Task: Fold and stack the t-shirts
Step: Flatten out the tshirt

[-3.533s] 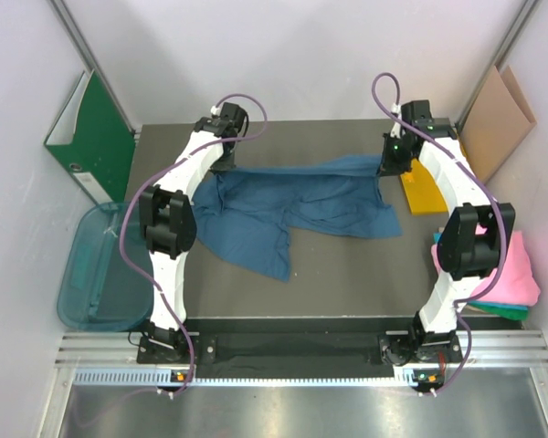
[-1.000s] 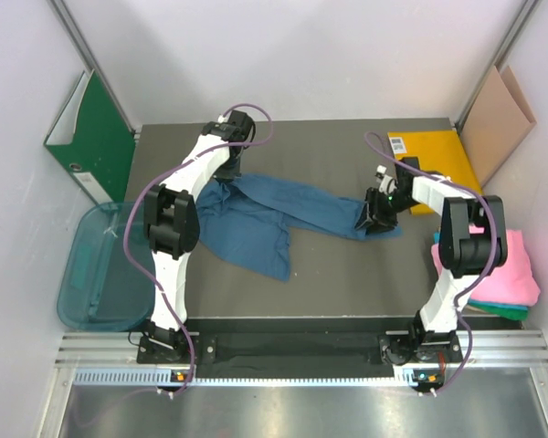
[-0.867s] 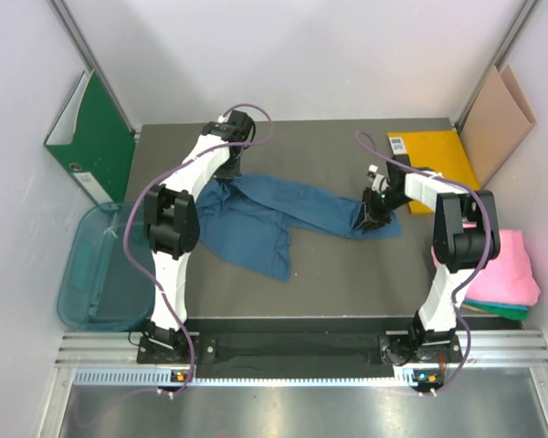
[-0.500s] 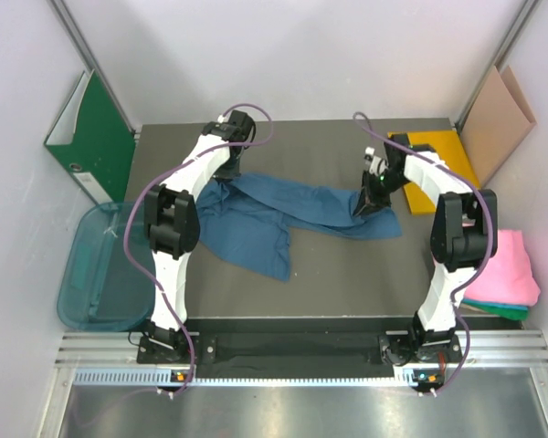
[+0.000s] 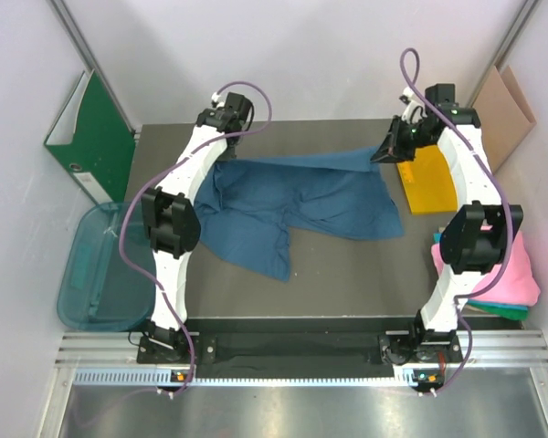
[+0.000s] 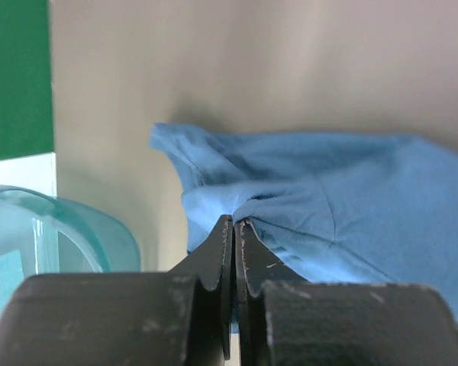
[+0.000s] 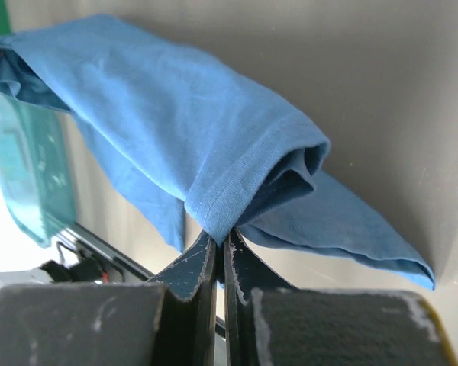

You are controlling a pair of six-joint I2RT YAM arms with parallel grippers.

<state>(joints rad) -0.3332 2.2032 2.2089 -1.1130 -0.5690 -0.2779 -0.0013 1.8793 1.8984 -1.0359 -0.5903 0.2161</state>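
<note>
The dark blue t-shirt lies spread and crumpled across the middle of the table, its far edge lifted between my two grippers. My left gripper is shut on its far left edge; the left wrist view shows the cloth pinched at the fingertips. My right gripper is shut on its far right corner, and the right wrist view shows the hem clamped between the jaws. A pink t-shirt lies folded on a teal-green one at the right edge.
A green binder leans on the left wall. A teal translucent bin sits at the left. A yellow envelope lies at the far right, a brown cardboard sheet beside it.
My right gripper has carried the shirt's right corner up and toward the far right, spreading the cloth. My left gripper has lifted its edge slightly toward the back.
</note>
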